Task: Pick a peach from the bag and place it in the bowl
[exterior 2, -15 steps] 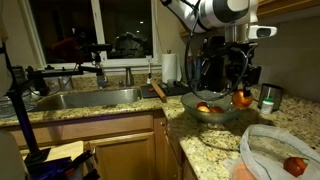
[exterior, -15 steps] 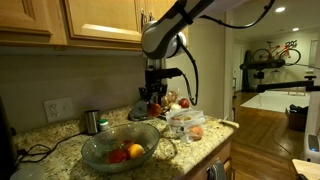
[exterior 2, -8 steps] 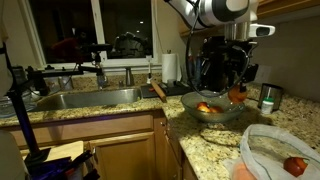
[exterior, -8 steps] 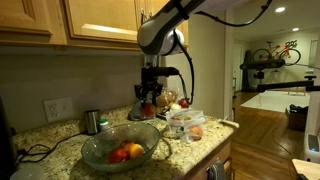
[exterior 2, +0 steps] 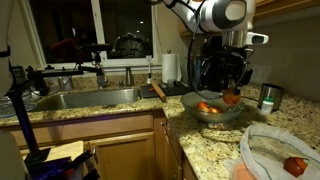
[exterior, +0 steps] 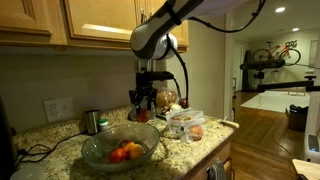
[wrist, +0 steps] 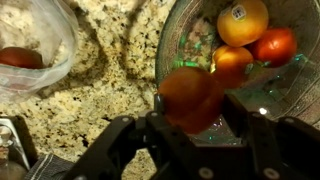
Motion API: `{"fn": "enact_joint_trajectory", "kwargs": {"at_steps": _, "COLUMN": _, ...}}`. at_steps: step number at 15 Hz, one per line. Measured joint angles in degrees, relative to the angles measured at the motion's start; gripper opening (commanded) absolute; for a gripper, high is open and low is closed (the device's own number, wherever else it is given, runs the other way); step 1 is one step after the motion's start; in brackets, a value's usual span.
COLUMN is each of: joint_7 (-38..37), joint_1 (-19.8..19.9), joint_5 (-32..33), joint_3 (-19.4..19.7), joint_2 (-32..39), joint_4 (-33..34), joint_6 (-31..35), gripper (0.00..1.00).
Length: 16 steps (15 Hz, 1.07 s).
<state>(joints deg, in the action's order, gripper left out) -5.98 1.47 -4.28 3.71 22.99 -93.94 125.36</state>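
Holding peach pinched in claw over edge of bowl, high enough to clear the glass, likely for release among fruit already inside.

The small round reddish-orange peach is held between the jaws of the black Robotiq gripper, above the rim of the large clear glass bowl. In the wrist view, the bowl is set on the speckled stone counter to the right, with three fruits in it. The soft wrinkly thin bag lies to the left, with fruit inside. In an exterior view, a small steel cup stands behind the bowl.
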Motion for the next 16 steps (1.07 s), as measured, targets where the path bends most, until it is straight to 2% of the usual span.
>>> {"fn": "enact_joint_trajectory", "kwargs": {"at_steps": 16, "joint_7": 2.6, "joint_1": 0.1, "joint_5": -0.6, "joint_3": -1.1, "joint_2": 8.3, "joint_4": 7.9, "joint_6": -4.2, "gripper": 0.35}}
